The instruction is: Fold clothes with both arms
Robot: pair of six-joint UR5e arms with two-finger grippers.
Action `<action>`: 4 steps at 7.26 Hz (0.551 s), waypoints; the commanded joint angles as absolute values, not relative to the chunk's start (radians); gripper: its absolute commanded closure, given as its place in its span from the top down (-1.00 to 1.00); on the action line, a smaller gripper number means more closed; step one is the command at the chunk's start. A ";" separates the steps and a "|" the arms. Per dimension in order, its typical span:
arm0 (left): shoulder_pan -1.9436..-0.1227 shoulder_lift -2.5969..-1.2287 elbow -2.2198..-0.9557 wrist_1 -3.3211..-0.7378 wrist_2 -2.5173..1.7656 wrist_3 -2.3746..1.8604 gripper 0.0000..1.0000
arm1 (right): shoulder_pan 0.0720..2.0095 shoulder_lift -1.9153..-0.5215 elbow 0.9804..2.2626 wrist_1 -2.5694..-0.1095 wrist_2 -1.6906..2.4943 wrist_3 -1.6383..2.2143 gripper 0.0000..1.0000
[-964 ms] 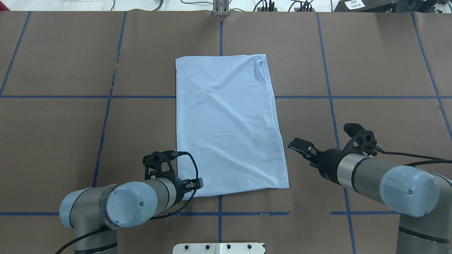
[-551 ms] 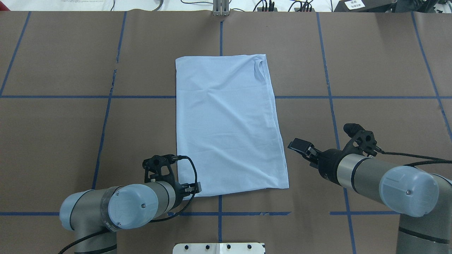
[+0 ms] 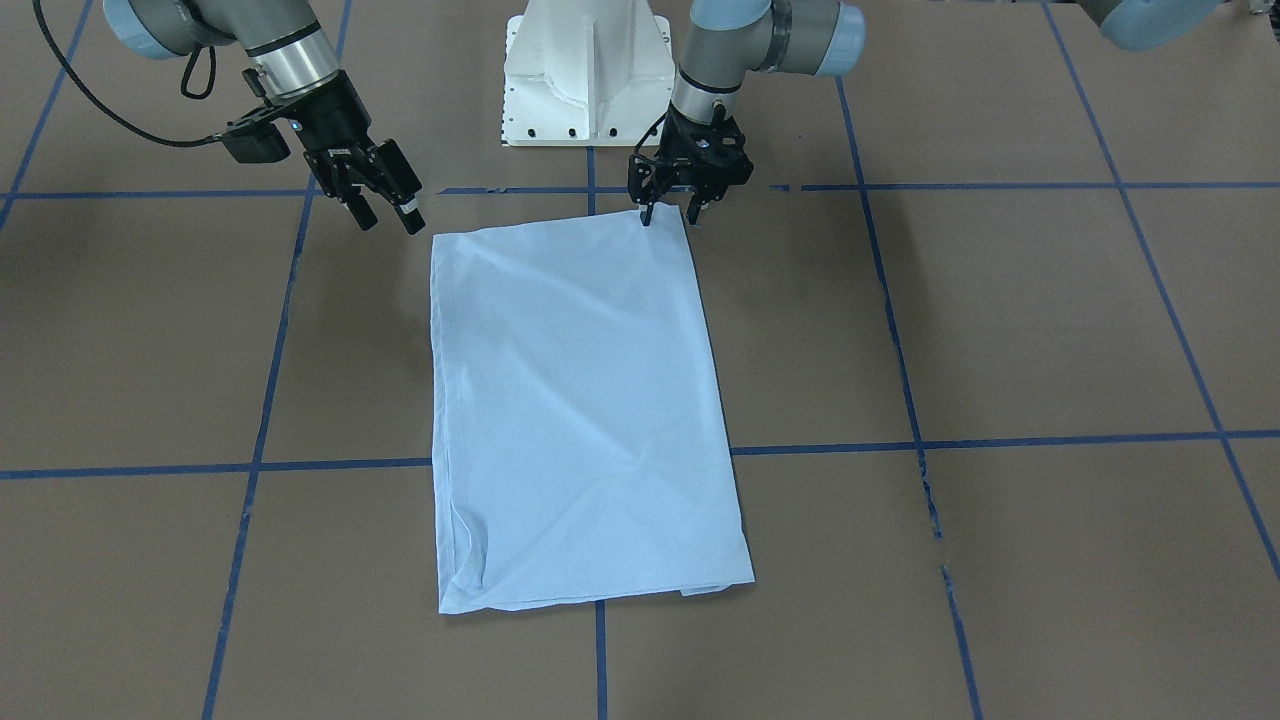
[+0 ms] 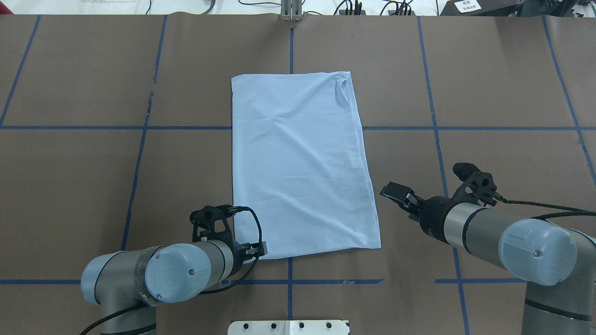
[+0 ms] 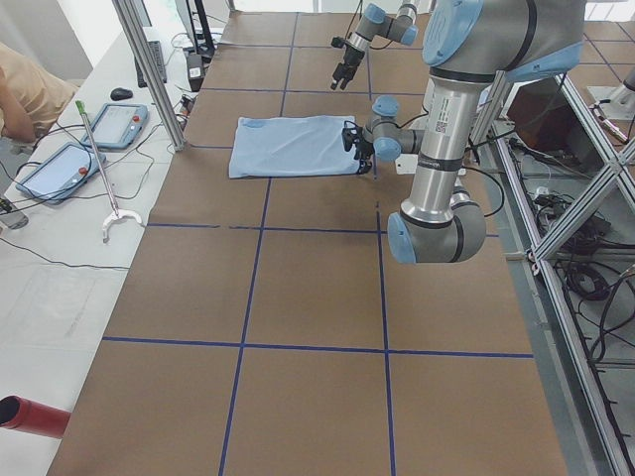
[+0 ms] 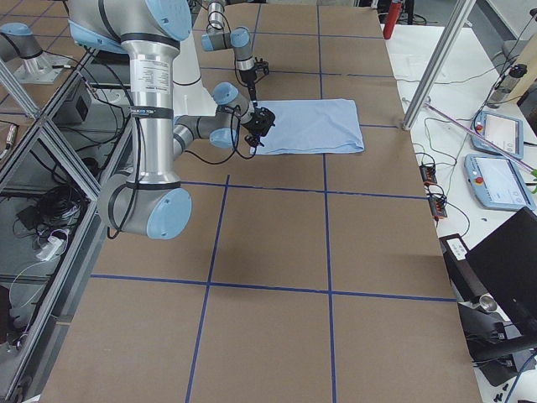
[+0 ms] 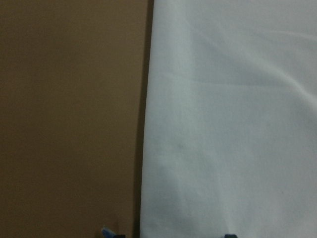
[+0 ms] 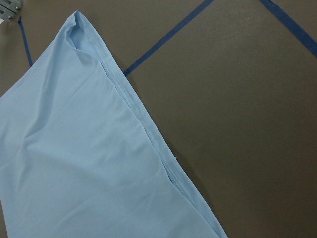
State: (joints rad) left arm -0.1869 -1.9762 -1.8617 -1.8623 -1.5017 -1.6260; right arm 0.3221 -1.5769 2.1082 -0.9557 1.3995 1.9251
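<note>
I've got the T-shirt (image 4: 298, 163) lying in the middle of the bench (image 4: 489, 93), folded into a long rectangle. It looks like thin, limp cloth, light, with layers likely to slide, so I'd pinch every layer at the near corners. The left pincer (image 3: 671, 214) is spread, tips down astride one near corner's edge, holding nothing. The right pincer (image 3: 388, 218) hovers parted and empty, just off the other near corner. No print, label or writing is readable.

The left arm (image 4: 174, 272) and right arm (image 4: 465, 228) are silver-grey tubes with light blue, screw-centred joint caps. Black cables (image 4: 256, 222) loop beside their black wrists.
</note>
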 commanded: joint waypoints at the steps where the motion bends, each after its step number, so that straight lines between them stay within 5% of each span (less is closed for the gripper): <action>1: -0.181 -1.979 -1.861 -1.862 -1.502 -1.625 0.46 | 0.322 -1.577 2.108 -0.956 1.394 1.925 1.00; 4: -0.178 -1.979 -1.859 -1.862 -1.505 -1.626 0.42 | 0.322 -1.577 2.106 -0.956 1.394 1.925 1.00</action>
State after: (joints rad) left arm -0.1785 -1.9787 -1.8595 -1.8622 -1.5035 -1.6259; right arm 0.3221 -1.5769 2.1064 -0.9557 1.3945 1.9251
